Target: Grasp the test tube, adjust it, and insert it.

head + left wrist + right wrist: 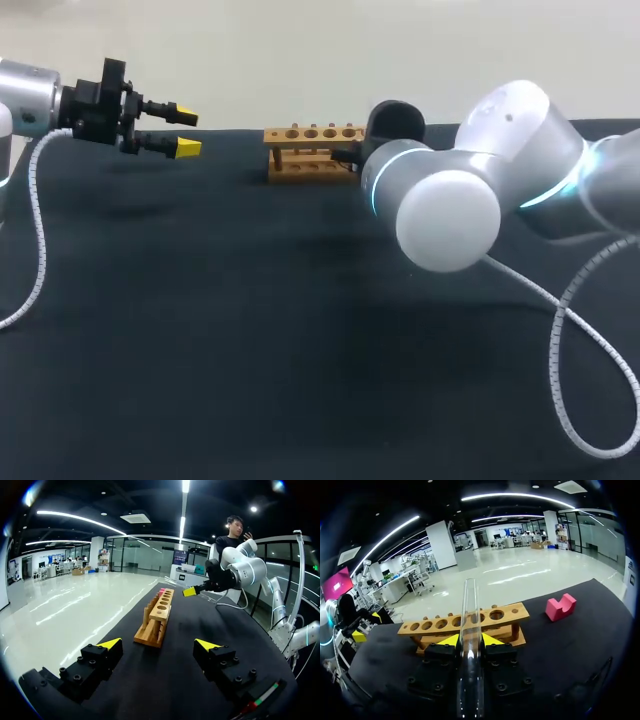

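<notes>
Our right hand [470,641] clamps the test tube [469,605] just beside the wooden rack [505,614]; our left hand [186,133], jaws apart, hangs well away from that rack.

A: What does the counter [200,350] look like?
B: It's covered in dark, matte cloth, and the head view shows the pale floor beyond it.
A: And the room in the wrist views?
B: A large hall. The glossy pale floor [75,605] catches reflections, long light strips [80,521] cross a dark ceiling, and there's a white pillar [442,542].
</notes>
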Controlling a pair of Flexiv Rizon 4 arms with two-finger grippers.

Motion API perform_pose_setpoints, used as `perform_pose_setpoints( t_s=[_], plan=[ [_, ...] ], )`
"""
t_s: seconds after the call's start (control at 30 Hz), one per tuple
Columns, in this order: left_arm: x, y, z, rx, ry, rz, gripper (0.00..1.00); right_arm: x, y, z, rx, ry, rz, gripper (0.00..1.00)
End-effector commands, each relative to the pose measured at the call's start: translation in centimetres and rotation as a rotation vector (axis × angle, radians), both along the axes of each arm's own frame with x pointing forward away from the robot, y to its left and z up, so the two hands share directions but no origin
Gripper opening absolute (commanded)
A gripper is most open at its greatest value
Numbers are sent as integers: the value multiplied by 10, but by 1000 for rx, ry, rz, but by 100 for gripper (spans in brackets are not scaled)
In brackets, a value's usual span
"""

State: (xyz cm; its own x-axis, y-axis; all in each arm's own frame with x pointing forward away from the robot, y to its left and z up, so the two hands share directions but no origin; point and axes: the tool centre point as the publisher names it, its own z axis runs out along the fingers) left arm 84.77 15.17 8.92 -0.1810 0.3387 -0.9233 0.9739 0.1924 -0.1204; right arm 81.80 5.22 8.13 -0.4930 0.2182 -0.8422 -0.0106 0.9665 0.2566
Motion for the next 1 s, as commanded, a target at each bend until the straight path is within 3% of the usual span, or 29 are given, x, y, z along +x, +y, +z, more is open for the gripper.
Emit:
perform_pose_setpoints(
  t_s=[0.03,1.0],
  plan=[
    [0,1,-1,-1,-3,0,100,5,0,-4,2,12,13,0],
    [0,1,-1,-1,-3,0,100,12,3,-28,-1,130,57,0]
  ],
)
